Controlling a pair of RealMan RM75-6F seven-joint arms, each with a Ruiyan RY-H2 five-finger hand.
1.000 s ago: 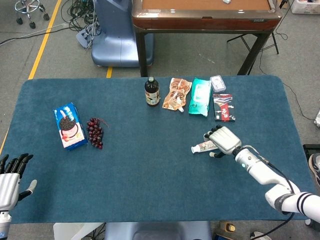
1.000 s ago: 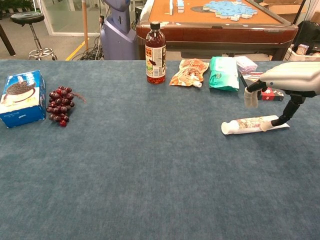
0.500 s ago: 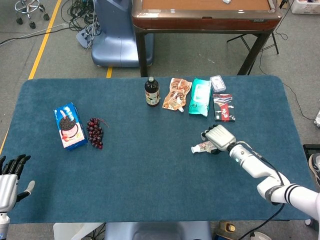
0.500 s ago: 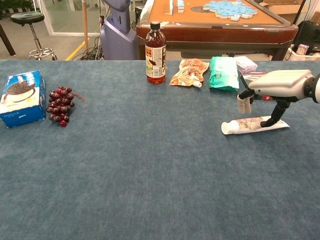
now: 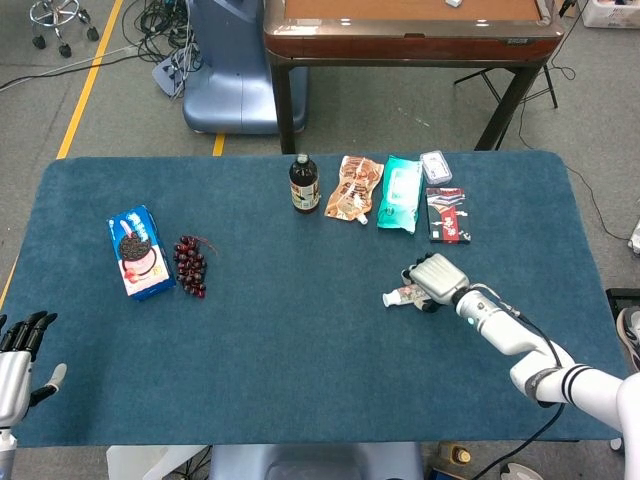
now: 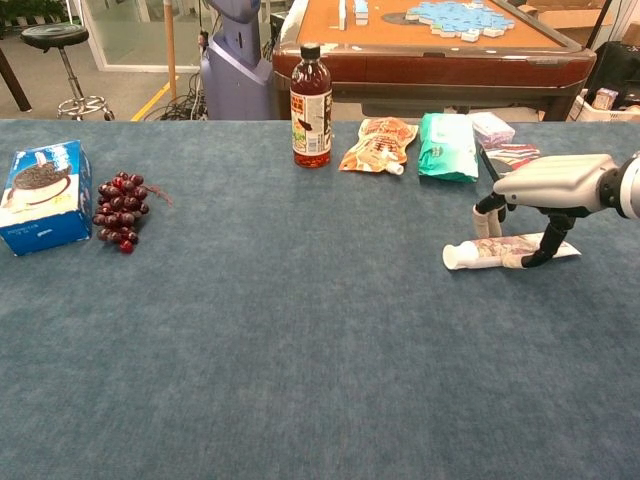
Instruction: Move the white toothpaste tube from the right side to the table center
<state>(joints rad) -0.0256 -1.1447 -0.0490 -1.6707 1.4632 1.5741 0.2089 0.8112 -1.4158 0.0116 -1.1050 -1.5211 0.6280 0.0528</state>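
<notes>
Lying flat at right of centre in the chest view, the white toothpaste tube (image 6: 508,251) is pointing its cap toward frame centre. Probably light, soft-bodied and a bit slick; mid-body looks the safest hold, since the flat tail would crumple. The right hand (image 6: 545,193) is arching directly over it, fingertips (image 6: 533,258) reaching down either side, seemingly touching, not yet visibly clamping.
</notes>
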